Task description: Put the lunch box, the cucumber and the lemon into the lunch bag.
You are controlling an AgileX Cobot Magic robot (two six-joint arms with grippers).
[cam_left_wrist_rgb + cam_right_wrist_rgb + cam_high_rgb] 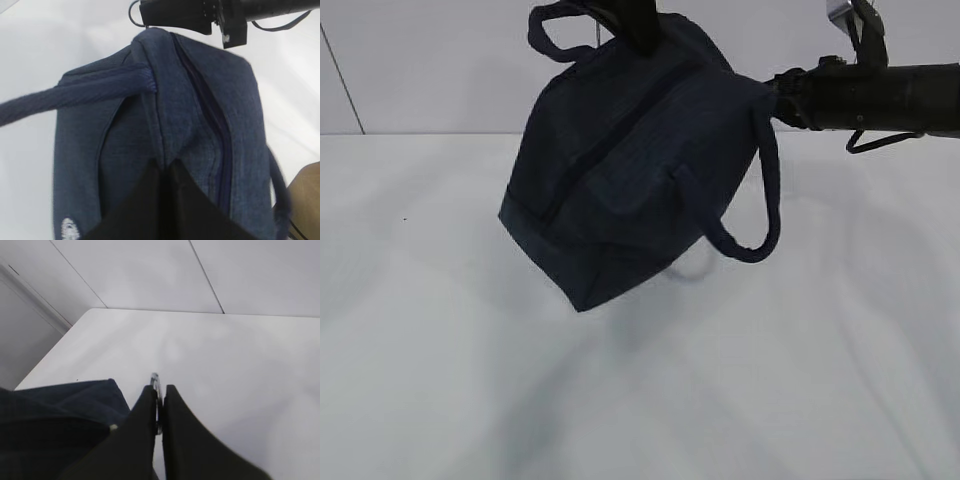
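The dark navy lunch bag (630, 170) hangs tilted over the white table, its lower corner close to the surface. My left gripper (638, 30) comes down from above and is shut on a fold of the bag's top fabric (165, 167). My right gripper (770, 95) reaches in from the right. In the right wrist view it (159, 390) is shut on the zipper's metal ring pull (155, 380). The zipper line (210, 110) runs along the top and looks closed. One loop handle (760, 200) dangles on the right. The lunch box, cucumber and lemon are out of view.
The white table (800, 380) spreads under and round the bag, with grey wall panels (420, 60) behind it. The right arm (880, 95) stretches in level from the right edge. A brown surface (305, 200) shows past the table in the left wrist view.
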